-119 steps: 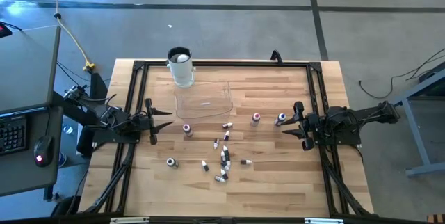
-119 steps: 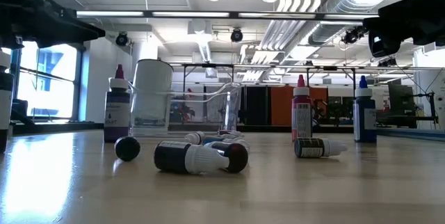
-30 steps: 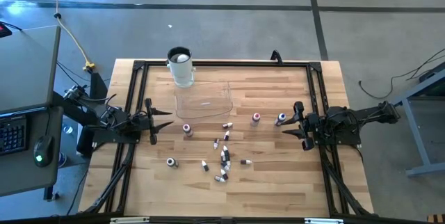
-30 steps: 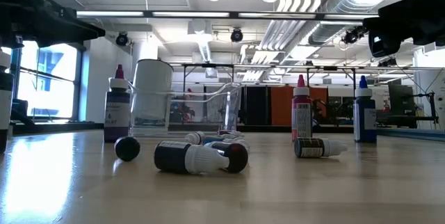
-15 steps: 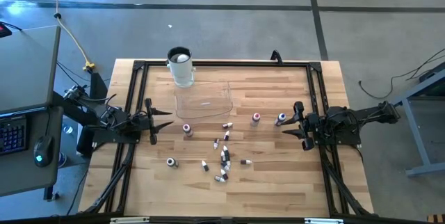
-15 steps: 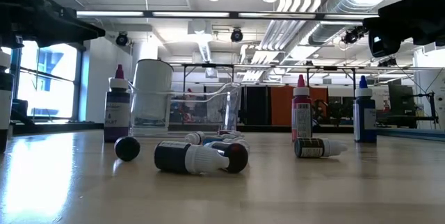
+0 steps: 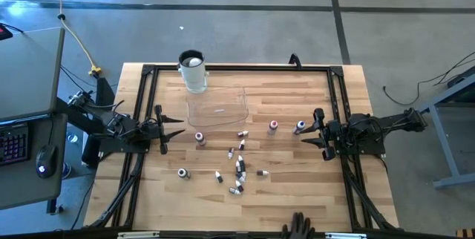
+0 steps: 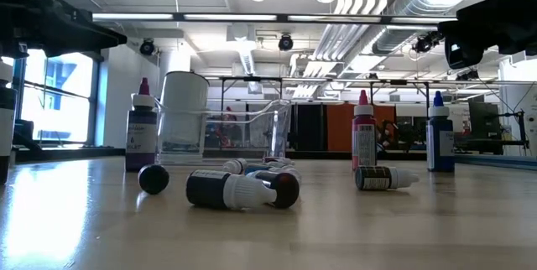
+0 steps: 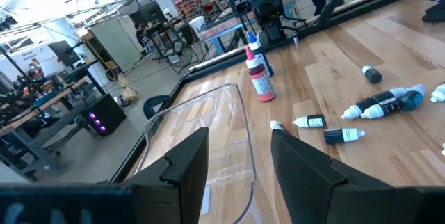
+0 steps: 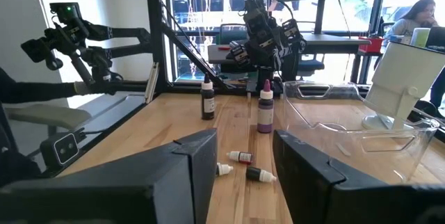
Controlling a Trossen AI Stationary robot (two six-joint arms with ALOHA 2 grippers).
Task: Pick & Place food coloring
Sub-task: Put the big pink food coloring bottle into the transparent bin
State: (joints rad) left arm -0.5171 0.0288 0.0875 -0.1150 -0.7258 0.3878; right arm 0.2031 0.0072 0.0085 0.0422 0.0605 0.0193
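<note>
Several tiny food coloring bottles lie in a loose cluster [image 7: 239,168] on the wooden table, on their sides; one lies apart [image 7: 182,173]. Four stand upright on their bases: a purple one [image 7: 200,138], a pink one [image 7: 273,126], a blue one [image 7: 299,127] and a dark one. The low view shows the lying bottles [image 8: 231,189] and the pink one [image 8: 363,140]. My left gripper [image 7: 174,127] is open and empty at the table's left, facing the cluster [image 9: 379,102]. My right gripper [image 7: 310,130] is open and empty at the right, beside the blue bottle.
A clear shallow plastic tray [image 7: 217,107] lies behind the bottles, and a tall white cup with a dark rim [image 7: 193,72] stands at the far edge. A black frame [image 7: 237,67] runs round the table. A dark shape [image 7: 297,226] shows at the near edge.
Both arms and all bottles have kept still. A dark shape has come into the high view at the table's near edge.
</note>
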